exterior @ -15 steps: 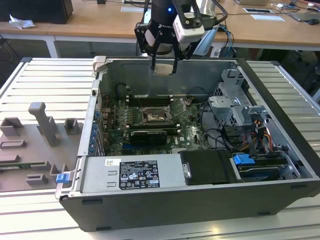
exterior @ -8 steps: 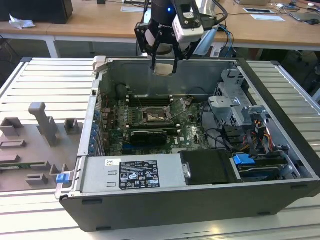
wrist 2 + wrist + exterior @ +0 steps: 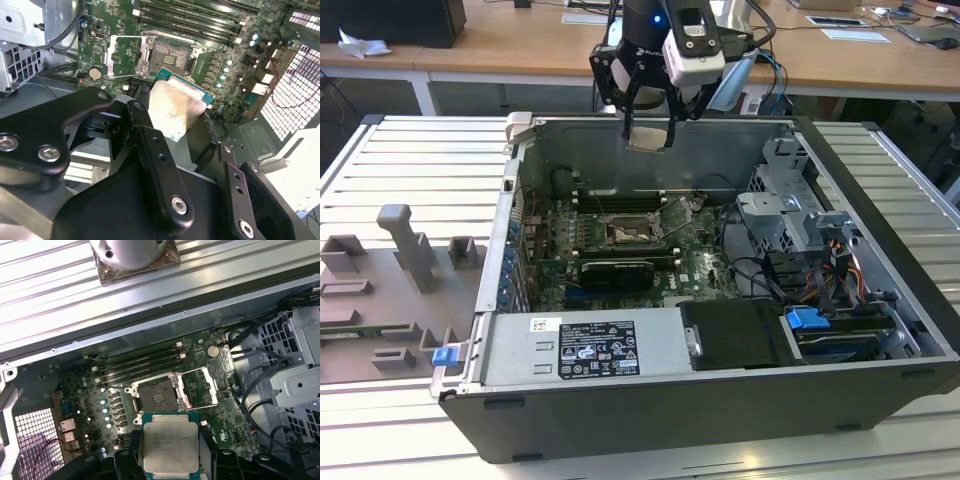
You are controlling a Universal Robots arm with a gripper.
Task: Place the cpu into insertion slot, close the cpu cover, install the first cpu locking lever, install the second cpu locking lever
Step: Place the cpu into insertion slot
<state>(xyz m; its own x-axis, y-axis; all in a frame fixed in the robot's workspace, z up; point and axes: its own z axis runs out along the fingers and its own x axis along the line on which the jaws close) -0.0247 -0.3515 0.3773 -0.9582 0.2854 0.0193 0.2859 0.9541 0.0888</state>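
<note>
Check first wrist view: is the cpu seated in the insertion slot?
No: the cpu is held in the gripper above the board, and the insertion slot is bare.

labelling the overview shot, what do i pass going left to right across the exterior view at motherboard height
grey fixture blocks → the insertion slot → the cpu cover, tipped open → metal drive cage

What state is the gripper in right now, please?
Gripper: closed on the cpu, raised clear of the empty insertion slot.
</note>
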